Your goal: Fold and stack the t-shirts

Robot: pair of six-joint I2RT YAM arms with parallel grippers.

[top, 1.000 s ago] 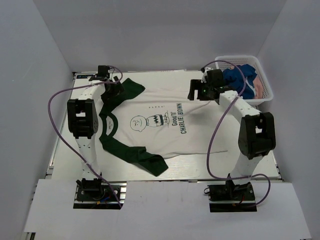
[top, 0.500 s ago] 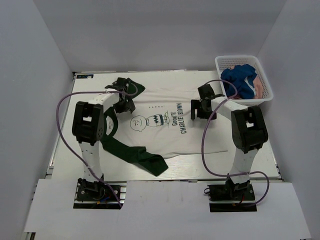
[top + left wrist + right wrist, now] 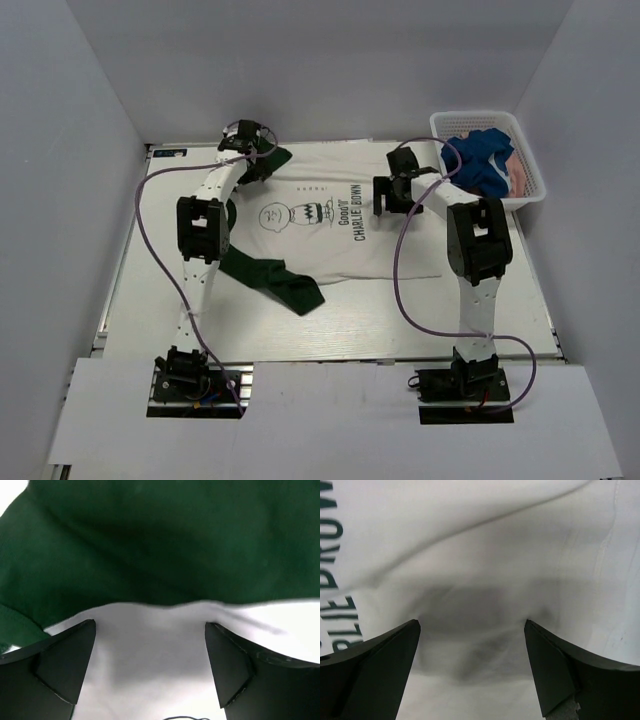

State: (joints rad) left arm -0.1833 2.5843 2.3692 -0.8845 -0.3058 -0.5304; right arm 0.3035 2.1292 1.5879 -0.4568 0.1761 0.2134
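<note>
1. Left of the basket (image 3: 536,170), on the table (image 3: 520,300), we see the cream t-shirt (image 3: 330,230) spread flat, print up. Its hem end is nearest the basket, its collar end farthest from it.
2. Inside the basket we see the blue t-shirt (image 3: 480,160) bunched up, w/ the pink t-shirt (image 3: 518,178) touching it on the basket's right side.
3. Well left of the basket, the left gripper (image 3: 255,165) is at the far green sleeve (image 3: 277,158). Jaws are spread wide w/ nothing btwn them. On its wrist cam the tips sit low over cream cloth right where the green begins. We can't tell if they touch the cloth.
4. Just left of the basket, the right gripper (image 3: 385,195) is over the cream cloth beside the "BROWN" lettering. Jaws are wide apart & grip nothing. Its wrist cam shows a soft shadow on the cloth btwn the tips.
5. Farthest from the basket, twd the near left, the near green sleeve (image 3: 270,280) lies crumpled on the table.
</note>
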